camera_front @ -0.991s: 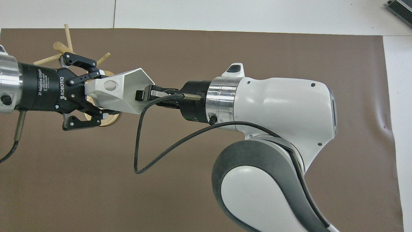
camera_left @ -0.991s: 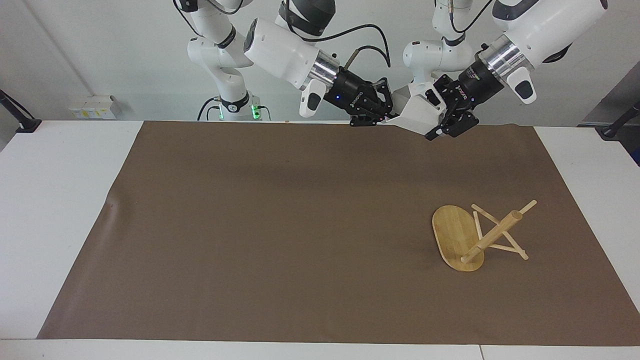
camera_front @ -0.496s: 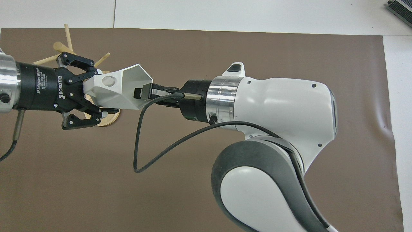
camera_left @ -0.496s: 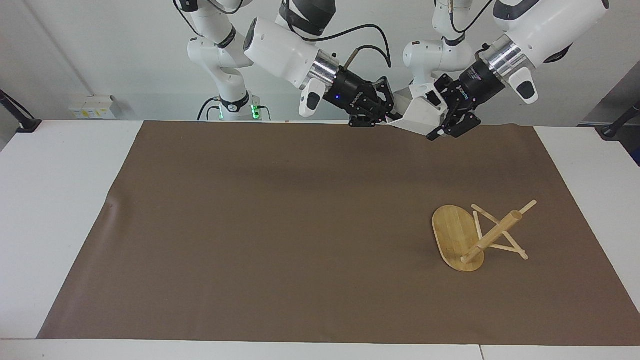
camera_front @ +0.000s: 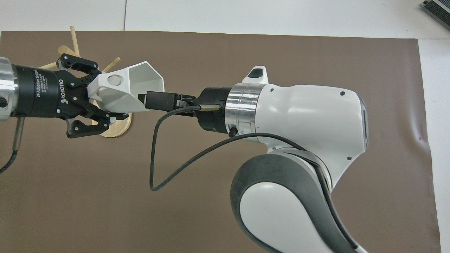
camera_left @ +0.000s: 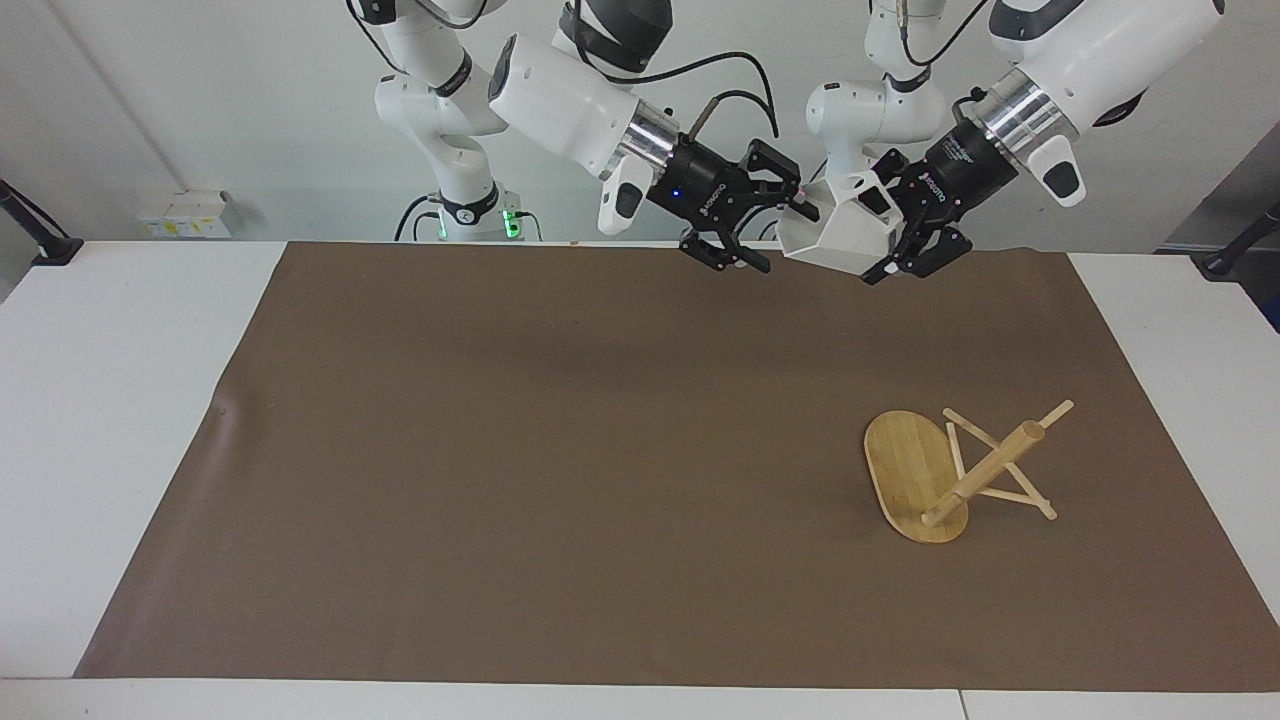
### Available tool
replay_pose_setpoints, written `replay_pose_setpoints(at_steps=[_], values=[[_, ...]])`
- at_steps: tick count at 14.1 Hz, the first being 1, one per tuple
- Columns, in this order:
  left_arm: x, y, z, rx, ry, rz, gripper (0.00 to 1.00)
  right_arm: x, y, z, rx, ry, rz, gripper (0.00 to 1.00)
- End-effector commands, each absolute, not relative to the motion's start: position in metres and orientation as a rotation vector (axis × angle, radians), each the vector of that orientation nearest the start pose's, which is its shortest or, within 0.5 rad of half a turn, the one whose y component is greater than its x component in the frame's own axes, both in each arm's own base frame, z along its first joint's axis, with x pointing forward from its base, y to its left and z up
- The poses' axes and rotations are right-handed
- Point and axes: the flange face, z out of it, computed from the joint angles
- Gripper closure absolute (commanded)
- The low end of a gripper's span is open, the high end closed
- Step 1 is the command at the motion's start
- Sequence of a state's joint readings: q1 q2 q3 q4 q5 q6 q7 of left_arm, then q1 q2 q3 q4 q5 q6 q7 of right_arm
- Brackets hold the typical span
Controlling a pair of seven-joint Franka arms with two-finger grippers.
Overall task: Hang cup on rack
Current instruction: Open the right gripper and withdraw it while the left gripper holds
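Hanging in the air over the robots' edge of the brown mat (camera_left: 560,450), the white cup (camera_left: 835,228) is pinched by the left gripper (camera_left: 893,240), whose fingers (camera_front: 105,117) are pressed onto the handle end (the blocky part with the round hole, which faces upward in the overhead view). The cup lies tipped on its side, its hexagonal mouth turned toward the right gripper (camera_left: 775,213).

That right gripper has its fingers (camera_left: 778,158) spread wide, one above and one below, just off the cup's rim; from the facing view they sit right at the mouth but are not clamped on it, and I cannot tell whether a tip grazes the rim.

Farther from the robots than both sets of fingers, toward the left arm's end of the table (camera_left: 110,420), the bamboo rack (camera_left: 950,470) stands upright on the mat. Its oval base (camera_left: 905,470) lies flat, the thick post (camera_left: 985,470) rises from it, and the thin pegs (camera_left: 1000,495) stick out from the post. It is well apart from the cup and from either gripper.
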State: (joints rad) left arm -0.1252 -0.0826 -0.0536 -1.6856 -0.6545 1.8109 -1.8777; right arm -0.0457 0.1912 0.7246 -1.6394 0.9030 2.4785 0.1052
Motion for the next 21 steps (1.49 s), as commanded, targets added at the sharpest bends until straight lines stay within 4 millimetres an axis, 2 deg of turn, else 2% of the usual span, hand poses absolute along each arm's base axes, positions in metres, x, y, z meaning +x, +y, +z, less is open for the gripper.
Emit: replay_pose_setpoints(at_steps=[1, 4, 8, 10, 13, 15, 19, 21], values=[[0.533, -0.144, 0.65, 1.47, 2.11, -0.57, 1.0, 0.538, 0.375, 0.601, -2.093, 0.005, -0.297, 0.0], [0.536, -0.136, 0.633, 1.277, 2.25, -0.484, 1.0, 0.543, 0.369, 0.6, -2.119, -0.009, -0.324, 0.0], [0.535, -0.122, 0.609, 1.106, 2.313, -0.451, 1.0, 0.567, 0.335, 0.594, -2.263, -0.11, -0.466, 0.0], [0.539, -0.122, 0.6, 1.087, 2.36, -0.416, 1.0, 0.578, 0.316, 0.59, -2.316, -0.17, -0.523, 0.0], [0.548, -0.121, 0.571, 0.997, 2.421, -0.372, 1.0, 0.598, 0.264, 0.573, -2.524, -0.414, -0.575, 0.0], [0.555, -0.114, 0.557, 0.938, 2.463, -0.381, 1.0, 0.603, 0.236, 0.568, -2.627, -0.551, -0.572, 0.0], [0.567, -0.112, 0.524, 0.837, 2.525, -0.383, 1.0, 0.603, 0.174, 0.547, -2.909, -0.681, -0.424, 0.0], [0.574, -0.113, 0.508, 0.826, 2.554, -0.375, 1.0, 0.606, 0.133, 0.539, -3.002, -0.637, -0.369, 0.0]])
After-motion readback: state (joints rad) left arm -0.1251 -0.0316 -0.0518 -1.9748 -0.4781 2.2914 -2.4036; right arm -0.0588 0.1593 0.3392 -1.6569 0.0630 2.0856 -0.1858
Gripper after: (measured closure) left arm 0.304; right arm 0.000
